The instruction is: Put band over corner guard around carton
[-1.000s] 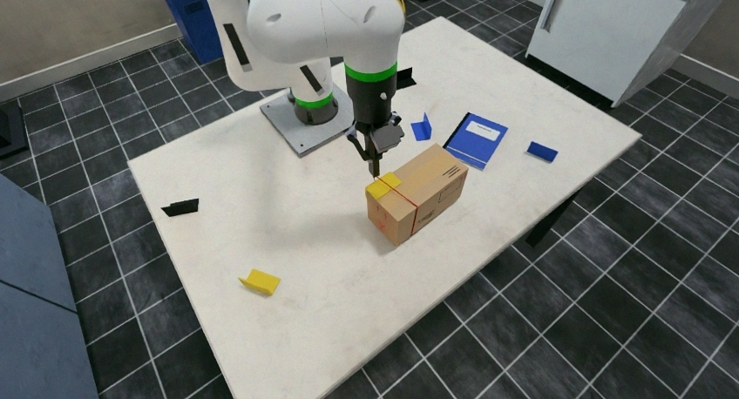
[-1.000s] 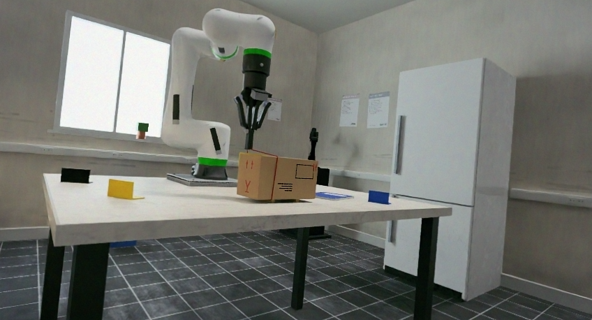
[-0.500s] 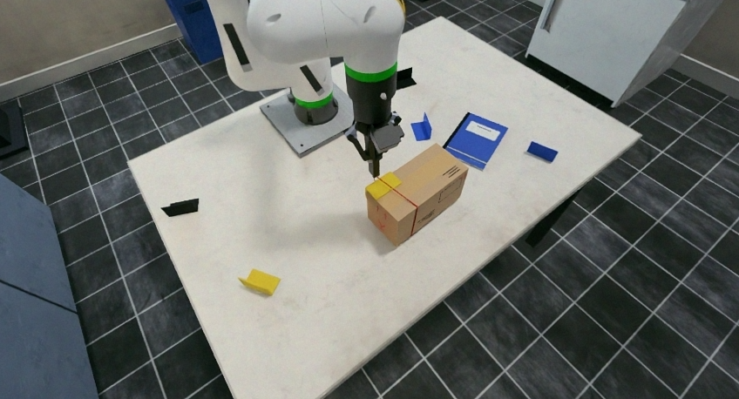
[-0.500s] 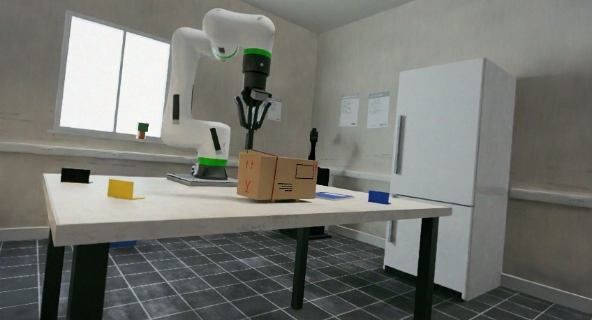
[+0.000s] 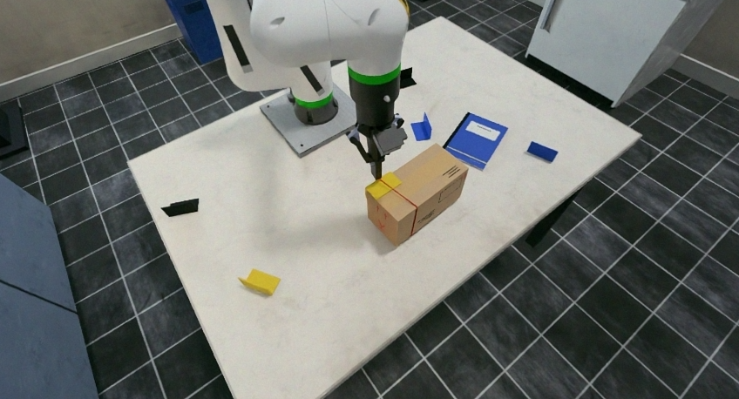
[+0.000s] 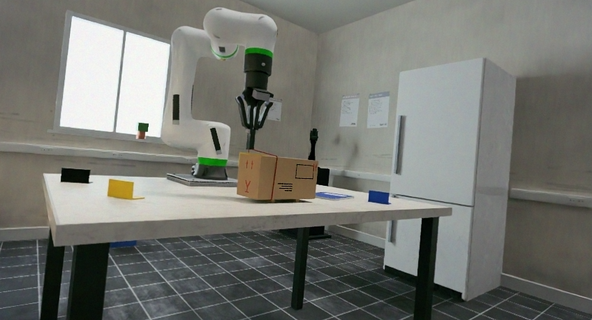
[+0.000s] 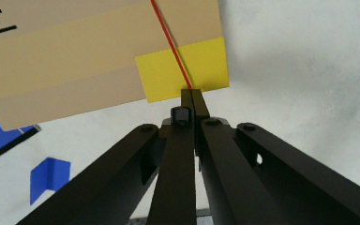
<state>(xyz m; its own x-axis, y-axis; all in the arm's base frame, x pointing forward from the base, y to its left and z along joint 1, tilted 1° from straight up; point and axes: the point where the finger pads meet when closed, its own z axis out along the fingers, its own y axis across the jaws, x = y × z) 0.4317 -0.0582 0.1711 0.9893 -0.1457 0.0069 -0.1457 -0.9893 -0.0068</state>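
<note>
The brown carton [image 5: 417,190] lies on the white table; it also shows in the exterior view [image 6: 277,176] and the wrist view [image 7: 88,56]. A yellow corner guard [image 5: 383,185] sits on its top edge at the end nearest the arm, and shows in the wrist view [image 7: 182,70]. The thin red band [image 5: 407,200] runs round the carton near that end and crosses the middle of the guard [image 7: 170,42]. My gripper [image 5: 376,175] points straight down at the guard's outer edge. Its fingertips [image 7: 191,94] are shut on the band where it meets that edge.
Loose on the table are a spare yellow guard [image 5: 260,280], a black guard [image 5: 180,206], a blue guard [image 5: 422,128], a blue piece [image 5: 542,151] and a blue notebook [image 5: 476,139] just behind the carton. A fridge [image 6: 444,171] stands past the table.
</note>
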